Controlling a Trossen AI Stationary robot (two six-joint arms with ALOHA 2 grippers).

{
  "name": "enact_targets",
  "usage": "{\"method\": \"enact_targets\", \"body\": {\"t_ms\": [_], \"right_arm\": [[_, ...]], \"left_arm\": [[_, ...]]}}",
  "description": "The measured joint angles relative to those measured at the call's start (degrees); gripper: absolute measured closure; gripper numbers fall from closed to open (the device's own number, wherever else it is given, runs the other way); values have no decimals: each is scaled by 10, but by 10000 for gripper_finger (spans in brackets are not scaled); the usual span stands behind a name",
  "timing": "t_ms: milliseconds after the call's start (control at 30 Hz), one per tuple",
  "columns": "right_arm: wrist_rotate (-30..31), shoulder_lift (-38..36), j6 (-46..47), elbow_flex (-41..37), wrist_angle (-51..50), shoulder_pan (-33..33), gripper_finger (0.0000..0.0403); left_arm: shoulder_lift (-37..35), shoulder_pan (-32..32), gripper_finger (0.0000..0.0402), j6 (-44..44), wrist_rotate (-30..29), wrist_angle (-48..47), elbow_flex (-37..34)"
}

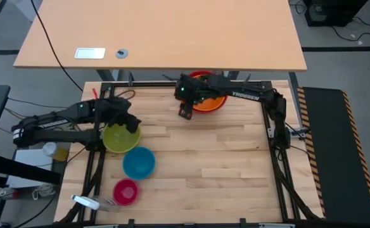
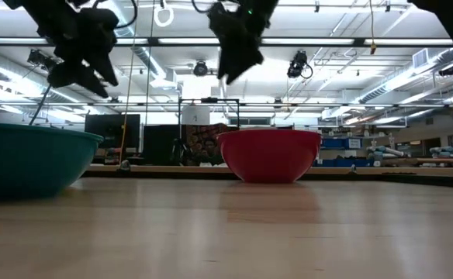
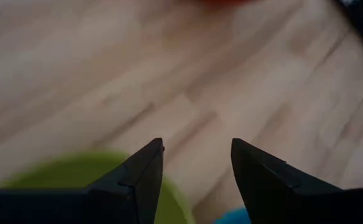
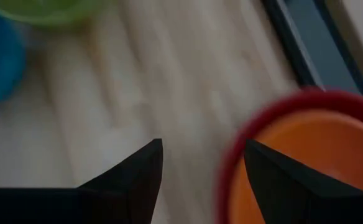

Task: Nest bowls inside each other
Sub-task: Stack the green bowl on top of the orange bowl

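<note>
An orange bowl [image 1: 208, 103] sits inside the red bowl [image 1: 201, 76] at the table's far middle. My right gripper [image 1: 185, 112] hangs open above the red bowl's left rim, holding nothing. The yellow-green bowl [image 1: 120, 139], the blue bowl [image 1: 138, 162] and the pink bowl [image 1: 125, 191] stand apart on the table's left side. My left gripper [image 1: 133, 125] hovers open over the yellow-green bowl's far right rim, clear of it. In the low view both grippers [image 2: 83, 74] [image 2: 236, 63] are high above the table.
A white object [image 1: 85, 202] lies at the table's near left corner. Bare wooden tabletop [image 1: 216, 164] spreads over the middle and right. A black frame [image 1: 268, 114] borders the table; a second table [image 1: 159, 38] stands beyond the far edge.
</note>
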Motion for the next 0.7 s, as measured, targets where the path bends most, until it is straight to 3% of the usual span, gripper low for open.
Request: {"method": "enact_targets", "body": {"t_ms": [233,500,700], "right_arm": [[-19,1,5,0,75,44,172],[-5,1,24,-1,31,55,173],[3,1,14,-1,18,63,173]], "left_arm": [[51,0,209,21,11,-64,0],[94,-2,209,52,94,-113,0],[103,-10,209,34,118,-130,0]]}}
